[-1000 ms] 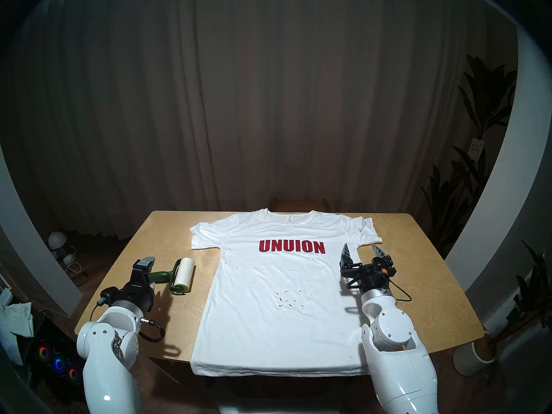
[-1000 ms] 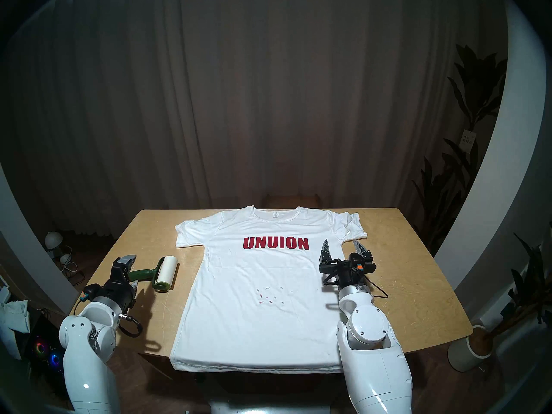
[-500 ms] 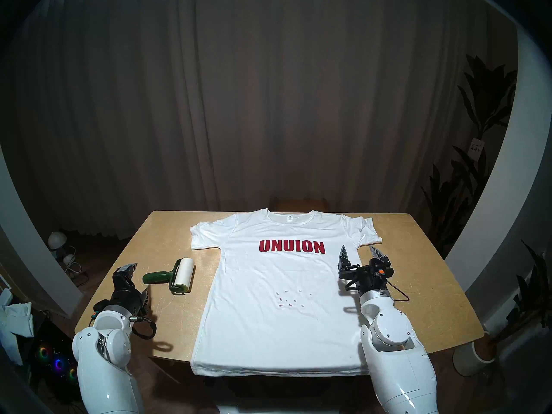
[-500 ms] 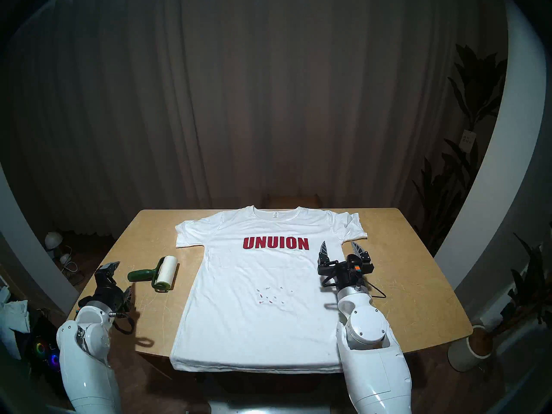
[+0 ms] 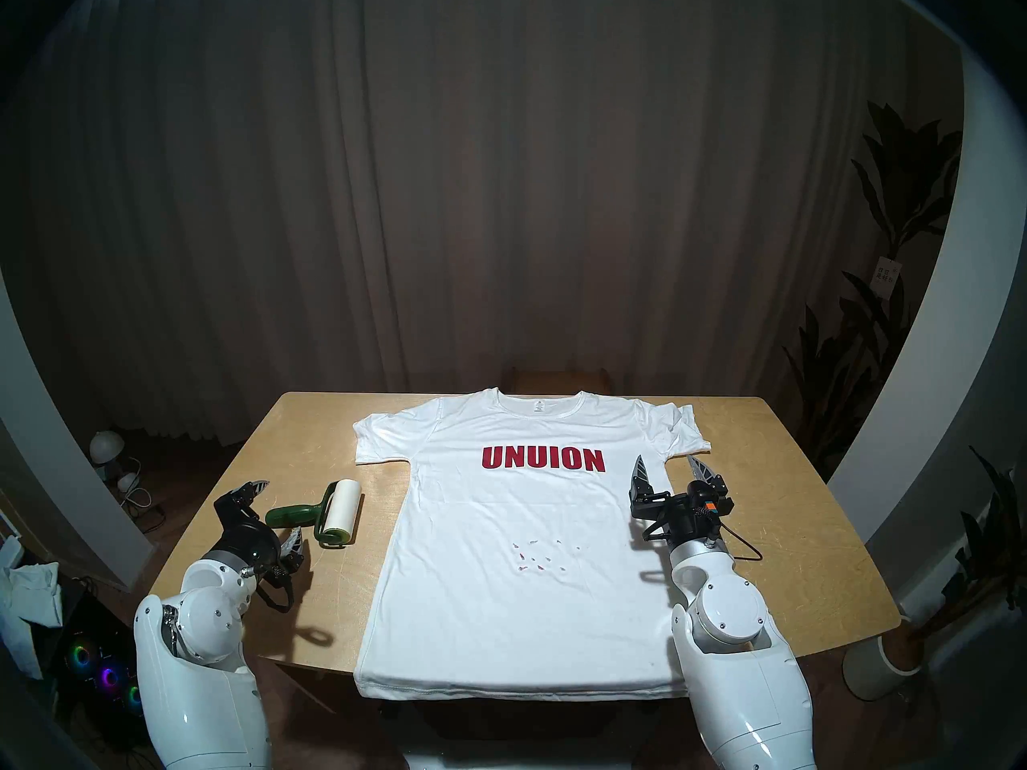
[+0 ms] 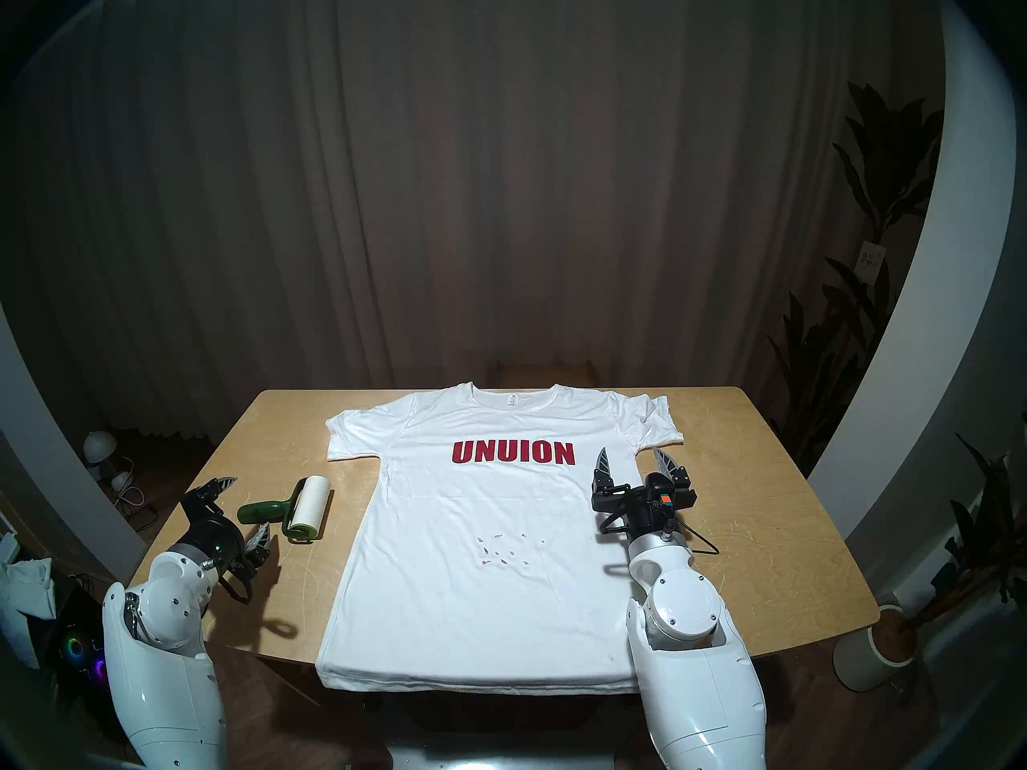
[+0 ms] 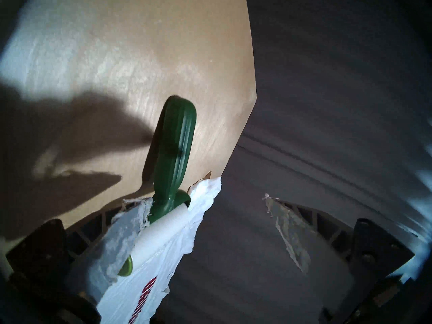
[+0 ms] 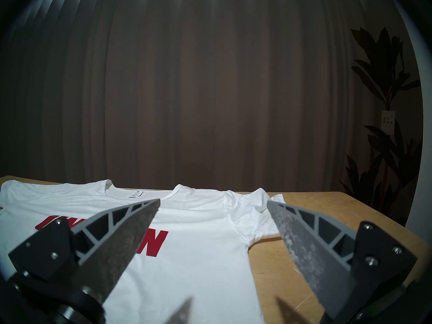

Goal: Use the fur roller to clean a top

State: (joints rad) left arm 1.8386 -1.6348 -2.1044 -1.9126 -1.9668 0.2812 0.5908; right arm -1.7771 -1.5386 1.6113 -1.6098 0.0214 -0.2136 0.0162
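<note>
Brown curtains (image 5: 500, 196) hang behind a light wooden surface (image 5: 778, 474), with dark leafy plants (image 5: 900, 196) at the robot's right. Spread flat across the middle of that surface lies the top (image 5: 522, 585) — a white short-sleeved T-shirt with "UNUION" in red capitals on the chest, its collar at the far edge and its hem hanging over the near edge. A scatter of small red specks (image 5: 536, 558) sits on the shirt's front below the lettering.

To the robot's left of the shirt, apart from it, the fur roller (image 5: 319, 516) lies on the bare wood: white roll nearest the shirt, dark green handle pointing outward toward the left hand (image 5: 276, 512). That hand is spread wide, its two fingers on either side of the handle's end without closing on it; in the left wrist view the handle (image 7: 177, 150) stands out between the fingers, clear of both pads.

On the other side, the right hand (image 5: 667, 466) hovers over the shirt's edge just below the sleeve — fingers wide apart and empty, pointing toward the far end of the surface, as the right wrist view also shows (image 8: 214, 204).
</note>
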